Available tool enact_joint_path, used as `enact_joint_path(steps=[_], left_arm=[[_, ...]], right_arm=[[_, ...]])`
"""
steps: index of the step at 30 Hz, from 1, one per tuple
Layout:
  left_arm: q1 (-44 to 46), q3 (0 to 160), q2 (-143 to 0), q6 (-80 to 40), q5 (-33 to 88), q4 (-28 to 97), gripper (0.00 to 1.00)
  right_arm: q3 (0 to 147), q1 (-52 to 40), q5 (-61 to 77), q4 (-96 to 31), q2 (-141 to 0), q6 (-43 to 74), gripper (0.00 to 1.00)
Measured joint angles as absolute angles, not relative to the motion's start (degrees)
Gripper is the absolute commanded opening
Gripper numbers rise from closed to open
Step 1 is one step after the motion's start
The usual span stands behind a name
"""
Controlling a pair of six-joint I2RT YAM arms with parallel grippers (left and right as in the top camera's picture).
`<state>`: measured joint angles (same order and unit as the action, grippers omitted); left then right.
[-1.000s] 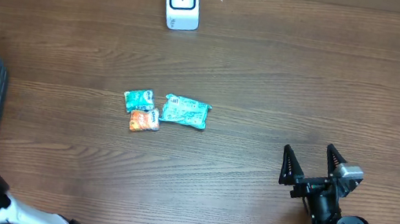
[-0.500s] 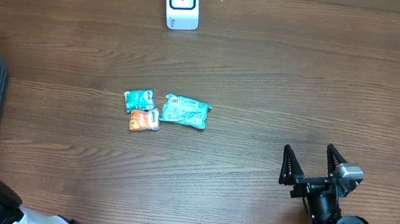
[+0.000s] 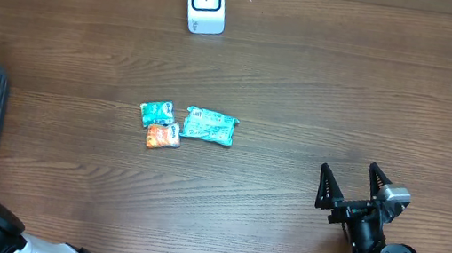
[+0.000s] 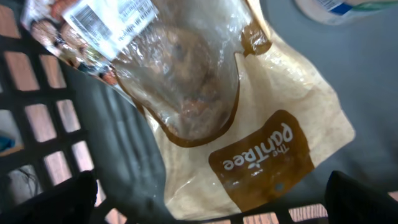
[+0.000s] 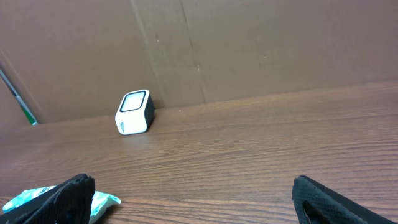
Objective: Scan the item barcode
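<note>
Both pairs of jaws stand wide and grip nothing. Only the left wrist camera shows what lies beyond the spread fingers of the left gripper (image 4: 208, 204). It is a tan bag (image 4: 273, 118) with a clear window over brown baked pieces, a brown badge with white lettering, and a white barcode label (image 4: 109, 22) at its upper-left end. The bag rests on the dark floor of the basket (image 4: 37, 93), against its lattice wall. From overhead we see that basket at the table's (image 3: 348, 91) left edge, but we cannot make out the bag.

The right gripper (image 3: 350, 169) hovers over bare wood near the table's front right. Its own camera looks low across the table to the white scanner (image 5: 134, 112), which stands against a cardboard wall (image 5: 249, 43). One teal packet (image 5: 37, 196) is cut off at the frame's corner. Only from above do we count three packets mid-table: a large teal packet (image 3: 209, 126), a small teal packet (image 3: 156, 113) just beside it, and an orange packet (image 3: 162, 137) touching the small teal one. All three are well apart from the scanner.
</note>
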<state>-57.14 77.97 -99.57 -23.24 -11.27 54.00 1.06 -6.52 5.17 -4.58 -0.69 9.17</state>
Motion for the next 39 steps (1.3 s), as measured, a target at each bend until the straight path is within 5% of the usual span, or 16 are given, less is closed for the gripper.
enact_joint_path(steps=[19,39], left_arm=[[-57.1,72.8,-96.6,-24.3,-6.7,43.7,0.97],[-57.5,88.9,-101.1,-25.2,-2.3,56.5,0.99]], right_arm=[[1.1,-6.5,5.1,-4.6,-0.7,9.2,1.0],[1.1,-6.5,5.2,-4.6,-0.7,9.2,1.0]])
